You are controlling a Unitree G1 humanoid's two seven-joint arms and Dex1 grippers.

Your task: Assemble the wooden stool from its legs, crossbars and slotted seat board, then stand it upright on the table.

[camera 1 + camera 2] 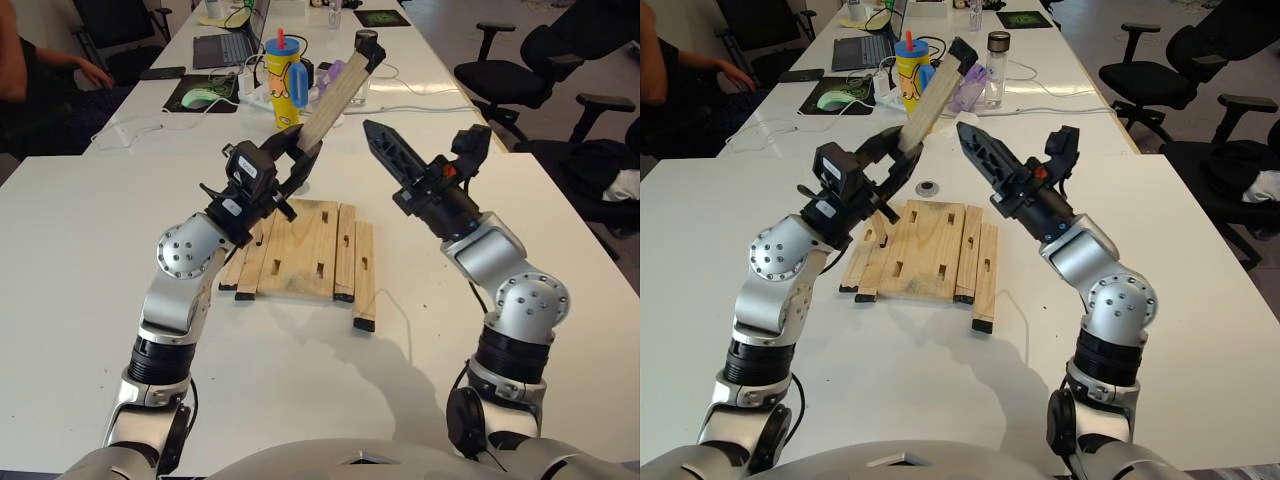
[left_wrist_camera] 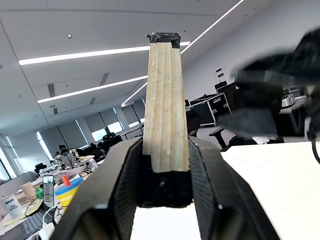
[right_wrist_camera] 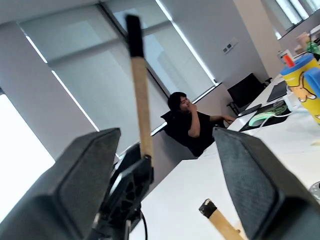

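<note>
Left pincer clamps raised leg | right pincer spread | seat board flat

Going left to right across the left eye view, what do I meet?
Green mouse → left gripper, shut on the leg → leg → right gripper, open → office chair.

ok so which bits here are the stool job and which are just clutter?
Job: wooden leg clamped in the left tool; slotted seat board; loose bar beside it; open right tool.
Clutter: yellow cup, laptop, water bottle, mouse mat, all on the far desk.
</note>
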